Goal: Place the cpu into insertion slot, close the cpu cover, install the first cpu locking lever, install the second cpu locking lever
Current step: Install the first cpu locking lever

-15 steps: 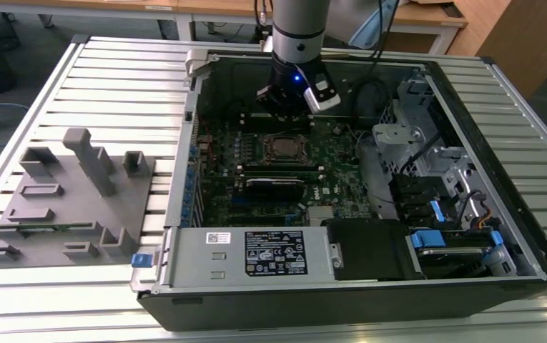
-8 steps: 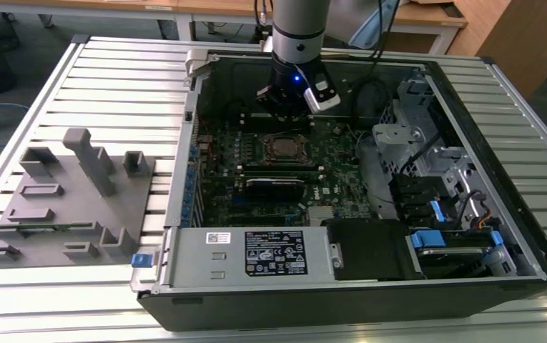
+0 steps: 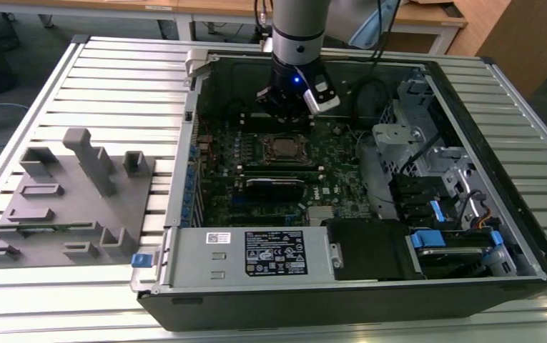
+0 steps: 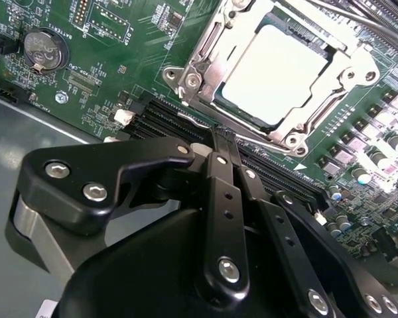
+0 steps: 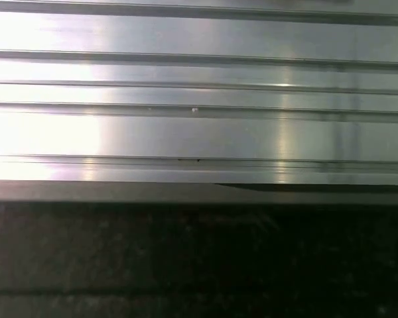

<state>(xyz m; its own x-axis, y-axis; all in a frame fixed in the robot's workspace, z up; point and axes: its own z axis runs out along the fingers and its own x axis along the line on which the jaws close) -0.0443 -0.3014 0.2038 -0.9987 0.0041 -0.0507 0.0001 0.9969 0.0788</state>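
While my claw [image 4: 220, 139] hangs pinched shut and empty, I judge the cpu cover [image 4: 207, 65] thin, stiff, graspable by its rim.

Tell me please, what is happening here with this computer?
One robot arm is working inside an open computer case. Its gripper, jaws together and empty, hangs close to the socket. The cpu lies in the socket, and the cpu cover lies flat around it.

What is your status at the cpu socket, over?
Gripper over motherboard, jaws shut, empty. Cpu seated, cpu cover down around it. No obstruction seen.
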